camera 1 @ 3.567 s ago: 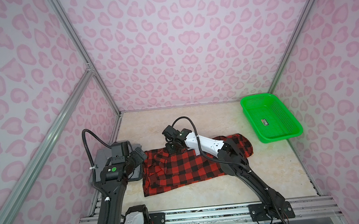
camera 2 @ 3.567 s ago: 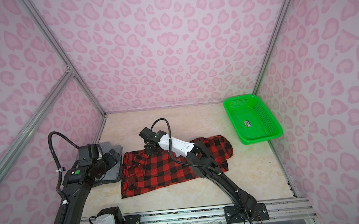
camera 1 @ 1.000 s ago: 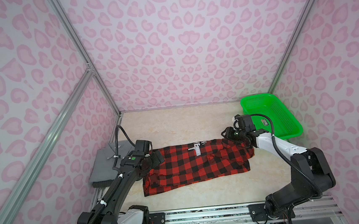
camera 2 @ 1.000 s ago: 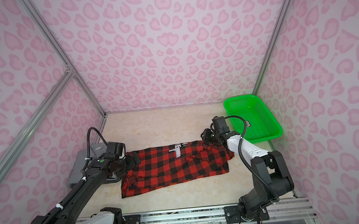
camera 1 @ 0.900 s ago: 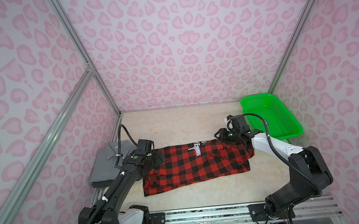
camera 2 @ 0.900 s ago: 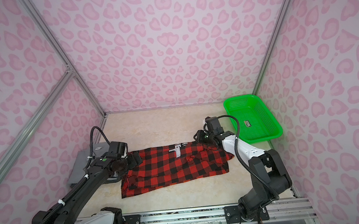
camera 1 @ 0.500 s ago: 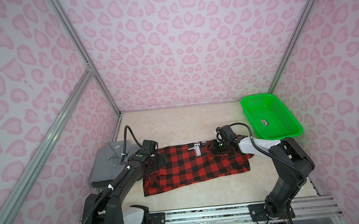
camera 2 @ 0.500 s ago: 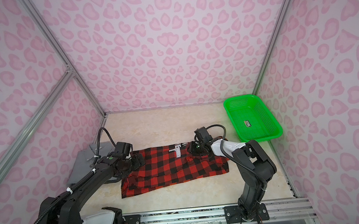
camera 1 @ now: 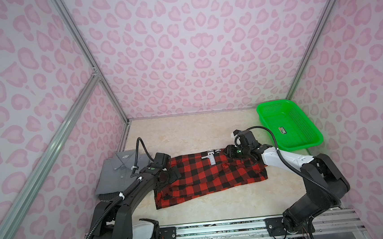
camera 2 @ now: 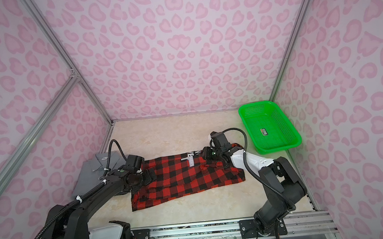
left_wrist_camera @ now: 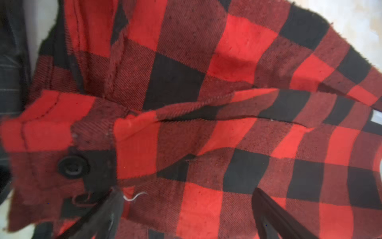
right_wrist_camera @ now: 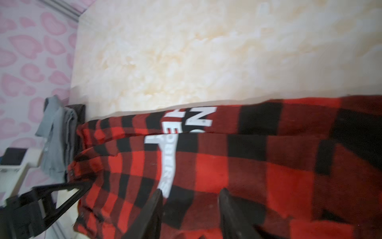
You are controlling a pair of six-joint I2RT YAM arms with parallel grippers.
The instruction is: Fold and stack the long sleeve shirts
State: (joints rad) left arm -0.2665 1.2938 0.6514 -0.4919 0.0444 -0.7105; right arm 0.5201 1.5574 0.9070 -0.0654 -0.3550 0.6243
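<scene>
The grey shirt (camera 1: 120, 174) lies folded on the left, but the checked shirt (camera 1: 204, 177) just beside it is only partly folded and unstacked, under a wide-open left pincer (left_wrist_camera: 186, 194) and a half-open right pincer (right_wrist_camera: 191, 194), both empty.

spread shirt (camera 1: 204, 177) in the middle, folded shirt (camera 1: 113, 175) just left of it, basket (camera 1: 291, 119) right rear

A pale marbled tabletop (camera 1: 187, 134) carries a red-and-black checked shirt (camera 1: 204, 177) spread at its centre, a folded grey shirt (camera 1: 115, 175) at nine o'clock, and a green basket (camera 1: 299, 137) at two o'clock.
</scene>
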